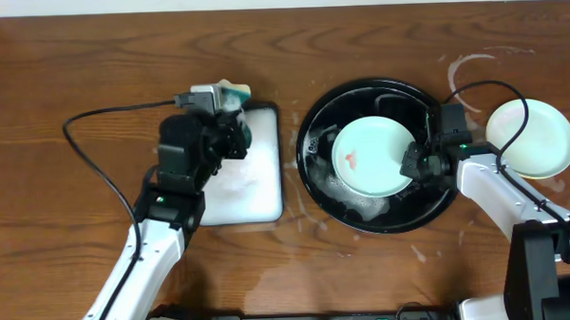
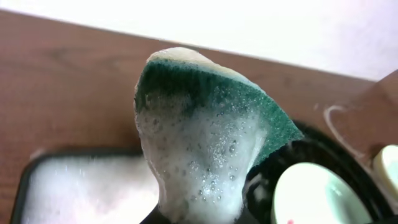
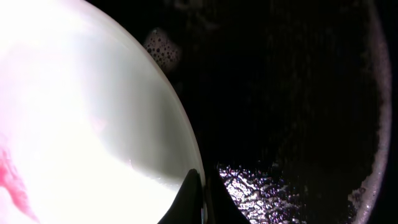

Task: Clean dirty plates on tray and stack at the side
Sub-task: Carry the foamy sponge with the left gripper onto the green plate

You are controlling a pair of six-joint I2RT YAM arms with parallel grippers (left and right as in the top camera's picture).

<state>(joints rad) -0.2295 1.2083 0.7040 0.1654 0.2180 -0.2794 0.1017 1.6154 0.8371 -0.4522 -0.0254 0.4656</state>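
Two plates show from overhead, and only one sits on the black tray (image 1: 410, 211), right of centre: the mint plate (image 1: 375, 147), with a red smear (image 1: 352, 160) on its left half. The second plate (image 1: 531, 137), pale and clean-looking, lies on the table (image 1: 72, 53) at the right edge of the frame, just outside the tray. A third plate I cannot find.

The right gripper (image 1: 416, 163) is at the mint plate's right rim. In the right wrist view a dark fingertip (image 3: 189, 199) lies right on that rim at the bottom of the frame, so the pincer looks closed on the plate's edge, steadying it.

Over in the upper left, the left gripper (image 1: 228, 113) is clamped on a green sponge (image 2: 205, 143). It is thick with suds and held above the top end of the white foam tray (image 1: 253, 194).

So by my reading this is the scrubbing step. The sponge is soaped but nowhere near the plate yet, and the smear is untouched.

The next move calls for carrying the sponge rightward over the tray's near rim and down onto the smear. The right pincer needs to hold the plate firm meanwhile. Watch the grip, because the tray floor glistens wet and a soapy rim could slide between the fingers. Stacking beside the second plate comes only after that.
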